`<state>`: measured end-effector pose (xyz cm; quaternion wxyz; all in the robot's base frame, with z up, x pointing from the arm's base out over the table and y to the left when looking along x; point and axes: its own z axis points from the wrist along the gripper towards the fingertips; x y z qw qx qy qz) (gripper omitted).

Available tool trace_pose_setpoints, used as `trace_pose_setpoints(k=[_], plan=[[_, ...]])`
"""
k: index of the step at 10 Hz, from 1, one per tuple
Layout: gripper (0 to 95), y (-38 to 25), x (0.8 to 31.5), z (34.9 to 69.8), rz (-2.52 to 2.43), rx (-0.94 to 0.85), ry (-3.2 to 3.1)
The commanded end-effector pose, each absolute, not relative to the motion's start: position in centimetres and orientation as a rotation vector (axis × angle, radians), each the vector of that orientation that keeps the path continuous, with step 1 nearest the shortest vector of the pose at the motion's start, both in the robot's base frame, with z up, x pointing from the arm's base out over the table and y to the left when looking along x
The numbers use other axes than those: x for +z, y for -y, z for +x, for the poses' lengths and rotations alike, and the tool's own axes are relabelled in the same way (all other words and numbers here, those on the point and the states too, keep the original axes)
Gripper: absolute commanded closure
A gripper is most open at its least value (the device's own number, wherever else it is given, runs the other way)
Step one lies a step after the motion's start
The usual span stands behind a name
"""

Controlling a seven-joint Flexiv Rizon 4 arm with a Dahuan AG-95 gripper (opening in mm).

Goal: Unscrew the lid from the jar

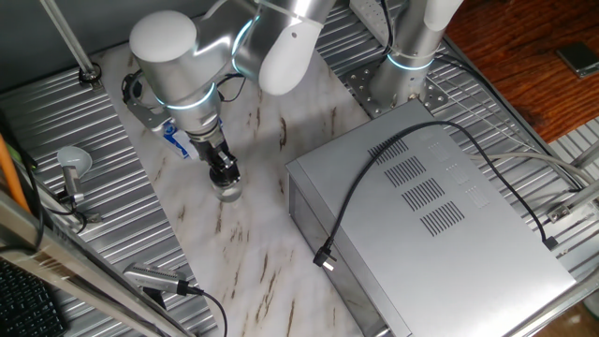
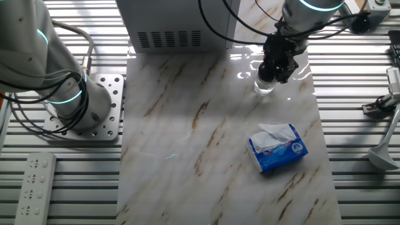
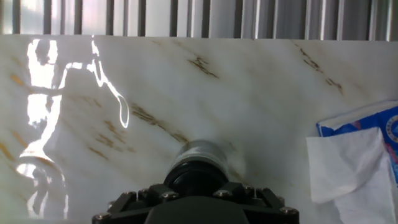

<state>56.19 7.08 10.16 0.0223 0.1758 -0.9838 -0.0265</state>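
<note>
The small clear jar (image 1: pixel 229 193) stands upright on the marble tabletop, left of the grey metal box. It also shows in the other fixed view (image 2: pixel 264 86) and in the hand view (image 3: pixel 200 154). Its black lid (image 3: pixel 194 178) sits on top, seen from above in the hand view. My gripper (image 1: pixel 225 176) points straight down over the jar, and its black fingers sit around the lid, shut on it. In the other fixed view the gripper (image 2: pixel 270 71) hides the lid. The hand view shows only the gripper's (image 3: pixel 196 190) dark body below the lid.
A grey metal box (image 1: pixel 430 206) with a black cable (image 1: pixel 374 183) across it stands right of the jar. A blue-and-white tissue packet (image 2: pixel 278 148) lies on the marble (image 2: pixel 187 144), near the jar. A second arm's base (image 2: pixel 69 100) stands beside the marble.
</note>
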Motion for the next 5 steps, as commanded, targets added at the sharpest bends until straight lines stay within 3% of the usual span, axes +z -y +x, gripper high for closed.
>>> trace_pose_setpoints(k=[1,5], plan=[[57.0,-7.12,10.04,56.24,0.661,-0.085,3.025],[57.0,-7.11,10.05,56.23,0.893,-0.069,2.962]])
